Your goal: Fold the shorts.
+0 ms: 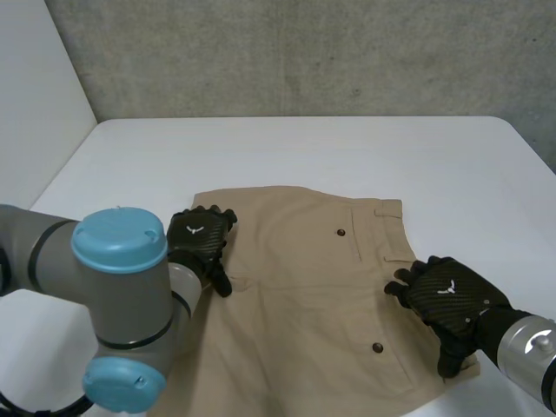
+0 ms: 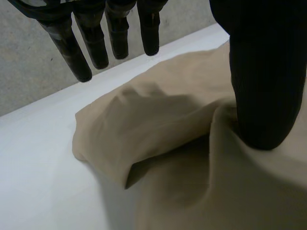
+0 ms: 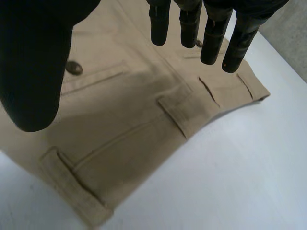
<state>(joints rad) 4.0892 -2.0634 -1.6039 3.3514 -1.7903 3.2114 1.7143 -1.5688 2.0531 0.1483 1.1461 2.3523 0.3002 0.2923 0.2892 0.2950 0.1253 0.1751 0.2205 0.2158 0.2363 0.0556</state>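
Rough grey concrete wall [image 1: 304, 52] stood behind a white table [image 1: 347, 148], and a plain white panel closed off the left side. On the near half of the table lay a pair of tan cotton shorts [image 1: 304, 295], spread mostly flat. Their waistband ran along the right edge and their leg hem along the left. Two small dark round buttons [image 1: 340, 232] showed on the back pockets, one farther away and one nearer.

The black left hand [image 1: 200, 239] sat at the left edge of the shorts, at the leg hem. In the left wrist view its fingers [image 2: 96, 43] were straight, slightly spread and raised clear of the cloth. Its thumb [image 2: 264, 86] pressed down into the fabric, which bunched up into a soft ridge beside it. The hand gripped nothing.

The black right hand [image 1: 447, 295] was over the right edge, at the near end of the waistband. In the right wrist view its fingers [image 3: 211, 38] pointed straight out, spread with gaps between them, over a flat tan belt loop [image 3: 180, 112]. Its thumb [image 3: 33, 72] hung over the pocket, near one button. Whether the thumb touched the cloth could not be told, and the hand held nothing.
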